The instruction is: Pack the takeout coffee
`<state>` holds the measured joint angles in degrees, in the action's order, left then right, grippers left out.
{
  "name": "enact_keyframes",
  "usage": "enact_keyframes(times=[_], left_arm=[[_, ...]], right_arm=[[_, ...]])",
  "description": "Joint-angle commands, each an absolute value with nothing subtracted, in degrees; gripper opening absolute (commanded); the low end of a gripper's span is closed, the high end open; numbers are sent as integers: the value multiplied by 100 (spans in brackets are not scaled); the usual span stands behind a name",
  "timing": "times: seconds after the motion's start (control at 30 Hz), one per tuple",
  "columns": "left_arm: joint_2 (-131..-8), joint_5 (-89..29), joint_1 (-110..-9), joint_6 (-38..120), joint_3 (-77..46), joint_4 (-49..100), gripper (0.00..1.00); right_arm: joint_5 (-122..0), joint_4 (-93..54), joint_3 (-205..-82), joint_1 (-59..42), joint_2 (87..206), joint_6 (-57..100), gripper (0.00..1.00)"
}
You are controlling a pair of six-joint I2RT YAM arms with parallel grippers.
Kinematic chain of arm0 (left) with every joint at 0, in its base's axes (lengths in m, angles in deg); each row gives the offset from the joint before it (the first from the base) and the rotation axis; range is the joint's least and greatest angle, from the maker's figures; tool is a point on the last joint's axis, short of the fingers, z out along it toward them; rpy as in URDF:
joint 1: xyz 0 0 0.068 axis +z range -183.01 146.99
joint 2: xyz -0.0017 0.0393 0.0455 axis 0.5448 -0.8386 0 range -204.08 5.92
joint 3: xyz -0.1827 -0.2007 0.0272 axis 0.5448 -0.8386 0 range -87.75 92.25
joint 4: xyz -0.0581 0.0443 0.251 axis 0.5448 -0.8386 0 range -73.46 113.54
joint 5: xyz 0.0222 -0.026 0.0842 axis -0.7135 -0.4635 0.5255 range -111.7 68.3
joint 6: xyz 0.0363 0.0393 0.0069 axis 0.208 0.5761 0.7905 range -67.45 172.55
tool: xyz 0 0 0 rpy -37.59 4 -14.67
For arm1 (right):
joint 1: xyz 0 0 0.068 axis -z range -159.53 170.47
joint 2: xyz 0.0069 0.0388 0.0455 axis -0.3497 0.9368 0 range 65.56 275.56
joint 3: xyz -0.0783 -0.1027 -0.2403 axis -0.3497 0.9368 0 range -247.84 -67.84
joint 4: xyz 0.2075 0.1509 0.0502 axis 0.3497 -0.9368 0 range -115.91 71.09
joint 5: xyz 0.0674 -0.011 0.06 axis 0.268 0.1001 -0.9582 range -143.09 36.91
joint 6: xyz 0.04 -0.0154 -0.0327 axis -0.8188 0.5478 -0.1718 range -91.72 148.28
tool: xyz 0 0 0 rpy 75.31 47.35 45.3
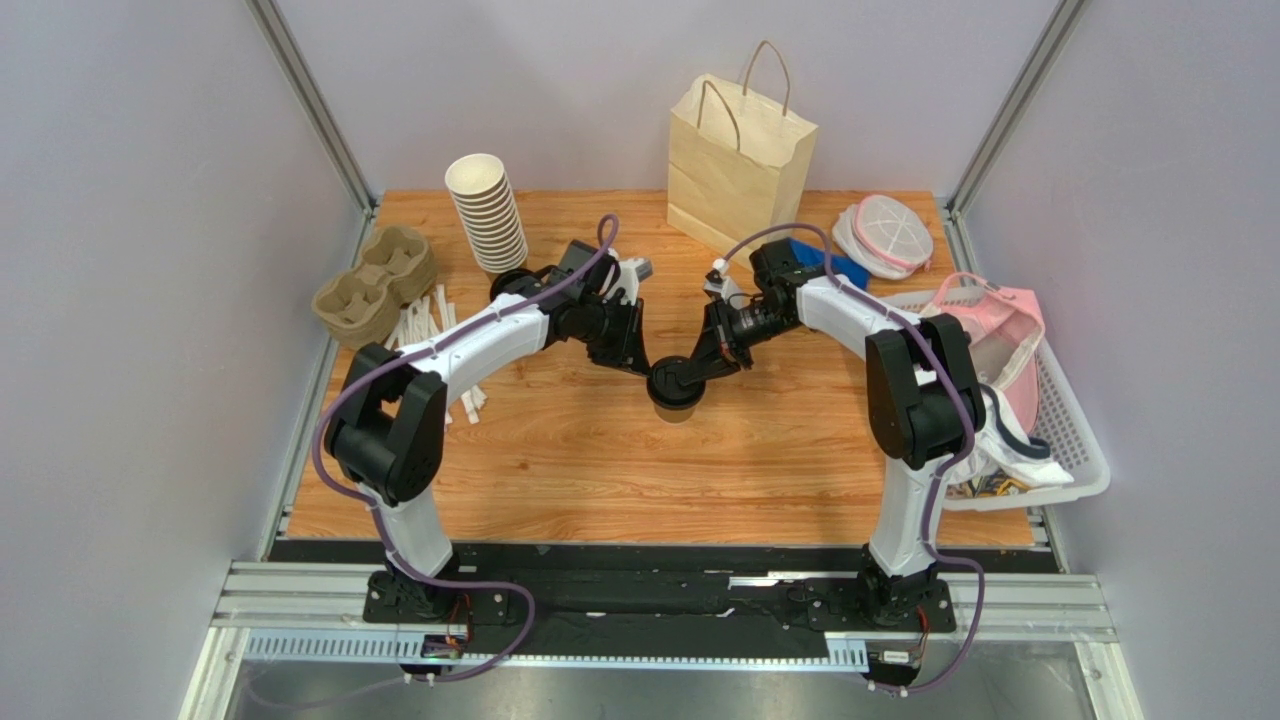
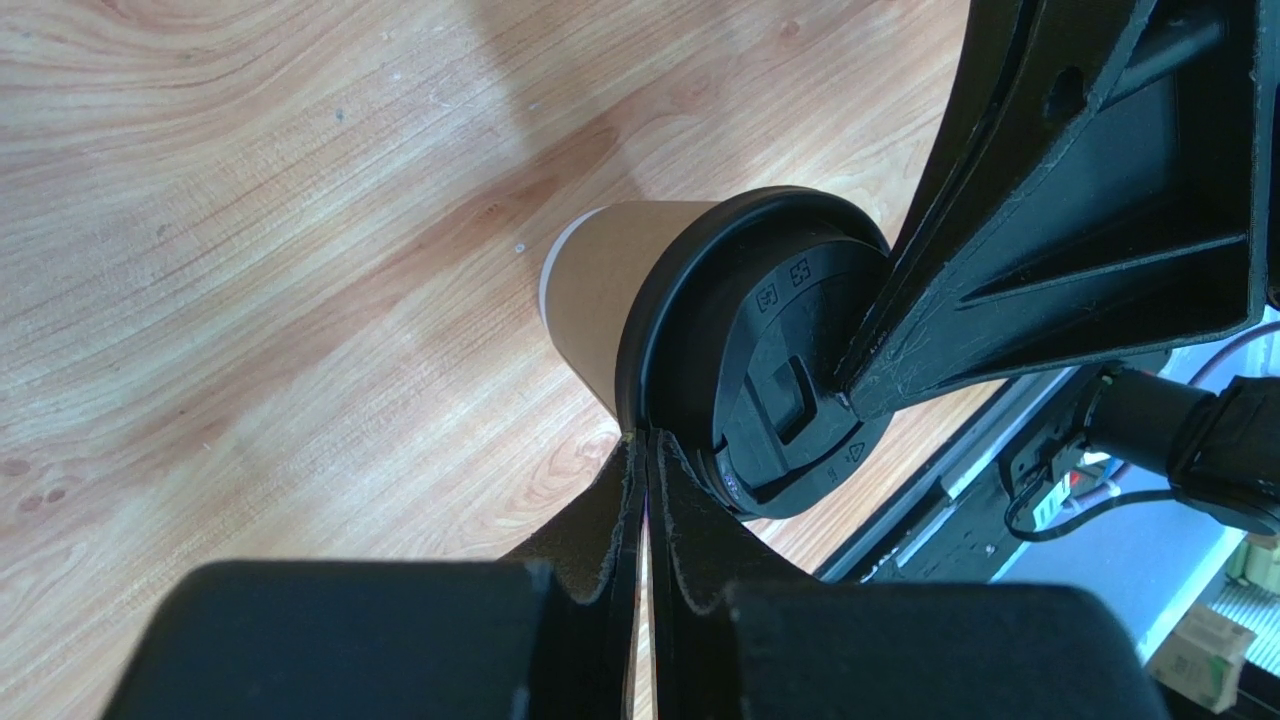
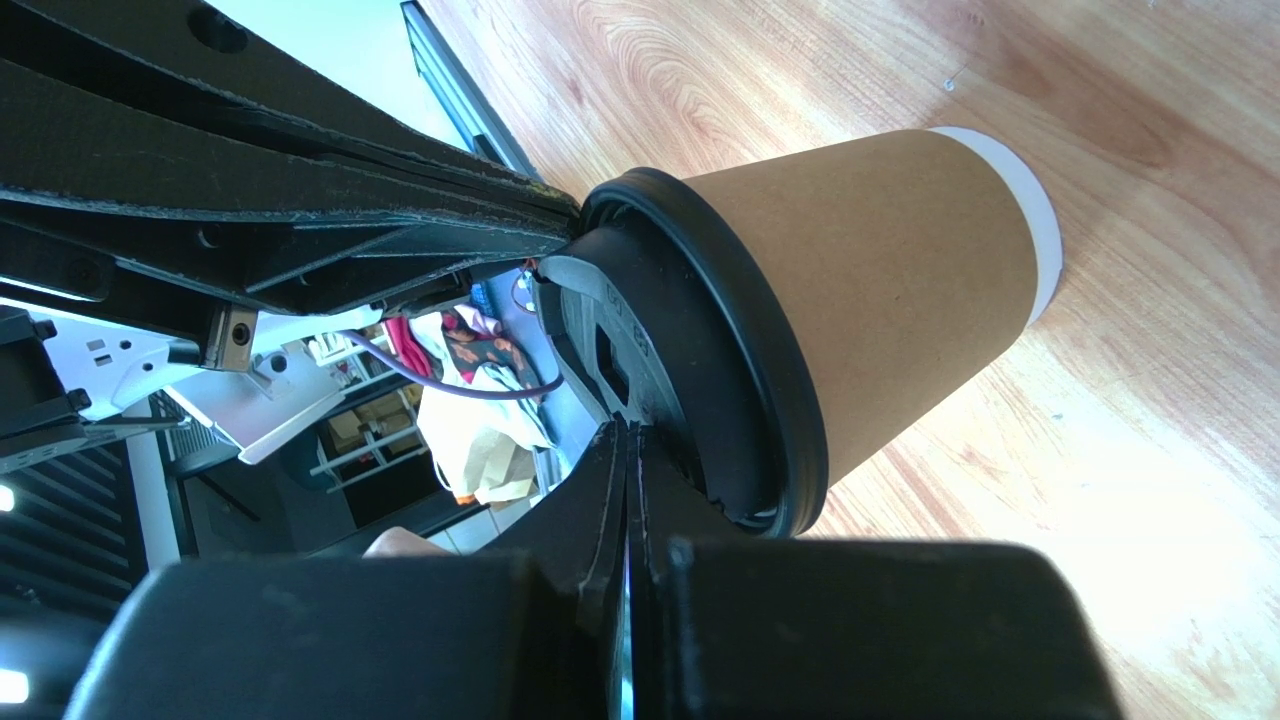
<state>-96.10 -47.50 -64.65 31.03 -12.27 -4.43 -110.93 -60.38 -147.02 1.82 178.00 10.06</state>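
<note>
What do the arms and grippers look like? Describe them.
The left arm and right arm have white links, black joints and a purple cable each. The left gripper and right gripper are matte black with flat, tapered fingers.

The embossed marks on the black lid (image 2: 721,360) of the takeout coffee (image 2: 609,293) are illegible.

Kraft brown and black on orange wood.
The takeout coffee (image 3: 887,285) is kraft brown with a white base band and black lid (image 2: 751,360); the table (image 1: 601,450) is orange-brown with wavy grain. Far centre, a pale tan paper bag (image 1: 739,150); far left, cream stacked cups (image 1: 486,210); right, a white basket (image 1: 1085,450).
</note>
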Motion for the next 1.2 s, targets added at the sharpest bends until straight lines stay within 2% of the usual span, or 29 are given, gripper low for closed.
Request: enact_keyframes(times=[0.0, 0.17, 0.33, 0.5, 0.6, 0.73, 0.93, 0.97, 1.07, 1.1, 1.13, 1.17], left_arm=[[-9648, -4455, -6491, 3365, -1270, -625, 7], [-9121, -4736, -6465, 3339, -1269, -433, 11], [-8593, -4912, -6456, 3356, -1269, -388, 25], [-8260, -5175, -6342, 3418, -1313, -511, 37], [-8084, -5325, -6237, 3461, -1313, -564, 39], [-7855, -5579, -6210, 3629, -1252, -626, 39], [-7846, -5668, -6219, 3804, -1120, -836, 39], [-7872, -5712, -6219, 3822, -1103, -941, 39], [-7951, -5887, -6219, 3769, -1242, -960, 40], [-7899, -5914, -6210, 3717, -1313, -908, 42], [-7864, -5958, -6193, 3664, -1392, -820, 44], [-7820, -6158, -6071, 3577, -1575, -584, 51]], right_arm=[[-9361, -5917, -14369, 114, 18289, 1439, 0], [-9545, -5908, -14448, 114, 18123, 1474, 0], [-10124, -6135, -14817, 114, 17911, 1527, 0], [-10818, -6338, -15352, 114, 17596, 1571, 13], [-11073, -6461, -15625, 114, 17359, 1615, 19], [-10943, -6742, -15688, 114, 16998, 1773, 20], [-9723, -7190, -15372, 114, 16638, 2186, 23], [-9608, -7208, -15328, 114, 16602, 2247, 25], [-9264, -7340, -15152, 114, 16488, 2396, 39], [-9177, -7375, -15117, 122, 16470, 2441, 47], [-9141, -7402, -15073, 114, 16452, 2485, 50], [-9089, -7402, -14977, 105, 16426, 2563, 54]])
